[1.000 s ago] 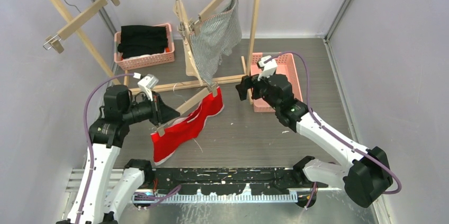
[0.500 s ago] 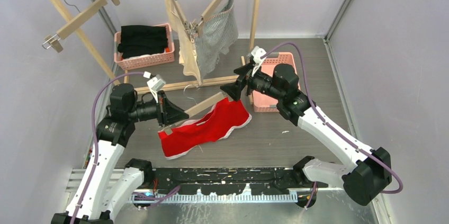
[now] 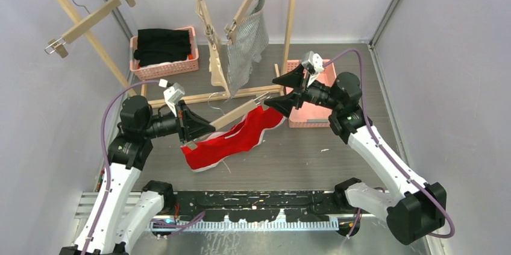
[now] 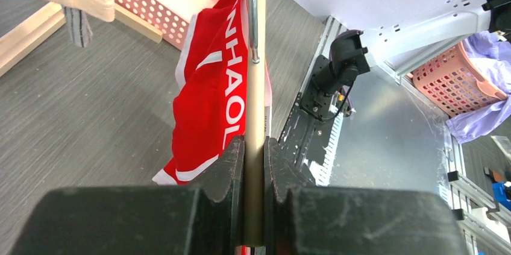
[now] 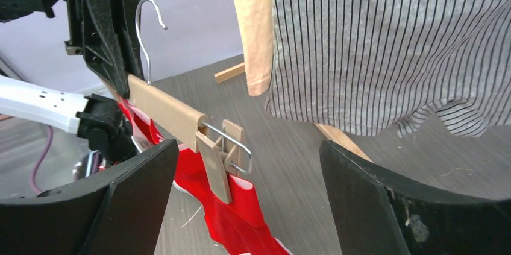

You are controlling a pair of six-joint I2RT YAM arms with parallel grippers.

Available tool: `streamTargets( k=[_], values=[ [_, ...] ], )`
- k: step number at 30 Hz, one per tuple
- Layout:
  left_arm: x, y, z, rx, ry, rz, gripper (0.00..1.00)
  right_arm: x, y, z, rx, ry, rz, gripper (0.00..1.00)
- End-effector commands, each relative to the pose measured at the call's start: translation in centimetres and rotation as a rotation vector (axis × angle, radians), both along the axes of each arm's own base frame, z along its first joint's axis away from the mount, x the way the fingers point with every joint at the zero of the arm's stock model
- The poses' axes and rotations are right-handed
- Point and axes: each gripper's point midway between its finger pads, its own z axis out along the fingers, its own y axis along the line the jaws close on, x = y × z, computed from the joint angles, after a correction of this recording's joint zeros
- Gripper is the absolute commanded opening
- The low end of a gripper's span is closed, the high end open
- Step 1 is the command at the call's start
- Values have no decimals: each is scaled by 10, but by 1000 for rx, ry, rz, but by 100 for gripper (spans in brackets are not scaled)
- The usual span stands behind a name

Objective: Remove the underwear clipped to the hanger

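The left gripper [image 3: 202, 129] has its jaws pressed together on the bar of a wooden hanger [image 3: 238, 114], pinching it near its left end. It holds the hanger tilted above the middle of the tabletop [image 3: 337, 158]. The red underwear [image 3: 232, 140] hangs clipped from this hanger, white lettering showing. Its lower edge sags towards the tabletop, though I cannot tell whether it touches.

The right gripper [image 3: 276, 91] has its jaws spread wide. In the right wrist view the hanger's end clip [image 5: 226, 149] stands between them, with neither jaw visibly touching it.

Towards the far edge, the cream underwear [image 3: 216, 71] and the striped underwear [image 3: 244, 47] hang on the wooden rack [image 3: 293, 14]. A pink basket [image 3: 163, 69] of black clothes sits near the far left corner.
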Motion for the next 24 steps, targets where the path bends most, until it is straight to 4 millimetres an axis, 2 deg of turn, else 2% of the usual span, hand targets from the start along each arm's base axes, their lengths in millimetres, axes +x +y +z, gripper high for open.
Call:
streamTargets(
  k=[1,8,15,17,22,24],
  values=[
    [-4,-6,23,-55,-75,-67,0,-17,4,12,72,5,155,93],
    [-4,-8,28,-73,-85,-78,0,-27,11,22,127,30,278,88],
    [-1,-9,28,-82,-74,-77,0,-25,15,14,133,80,302,79],
    [1,-9,27,-83,-69,-75,0,-26,16,15,134,81,312,75],
    [2,-10,26,-88,-62,-73,0,-25,22,12,127,100,329,55],
    [2,-10,27,-90,-66,-72,0,-24,24,10,125,115,331,54]
  ],
)
